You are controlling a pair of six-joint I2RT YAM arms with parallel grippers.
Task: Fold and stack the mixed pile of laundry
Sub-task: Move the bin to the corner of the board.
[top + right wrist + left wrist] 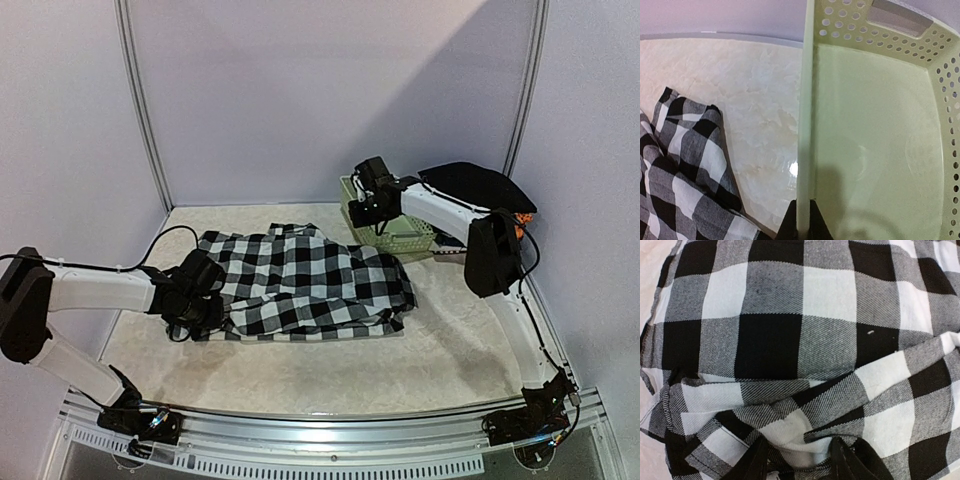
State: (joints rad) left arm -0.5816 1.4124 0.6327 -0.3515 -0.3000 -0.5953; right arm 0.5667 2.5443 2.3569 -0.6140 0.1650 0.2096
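Observation:
The black-and-white checked shirt (305, 280) lies spread on the middle of the table. My left gripper (205, 300) is at its left edge, shut on a bunched fold of the shirt (795, 440); the dark fingers (845, 460) pinch the cloth at the bottom of the left wrist view. My right gripper (362, 205) is shut on the left rim of the pale green basket (805, 125), the wall held between both fingers (785, 225). A corner of the shirt (685, 165) shows at the lower left of the right wrist view. A black cloth (480, 185) lies at the back right.
The pale green basket (400, 235) stands at the back right, its inside (875, 150) empty. A bit of orange (522, 220) shows behind the right arm. White walls enclose the table on three sides; a metal rail (330, 440) runs along the near edge.

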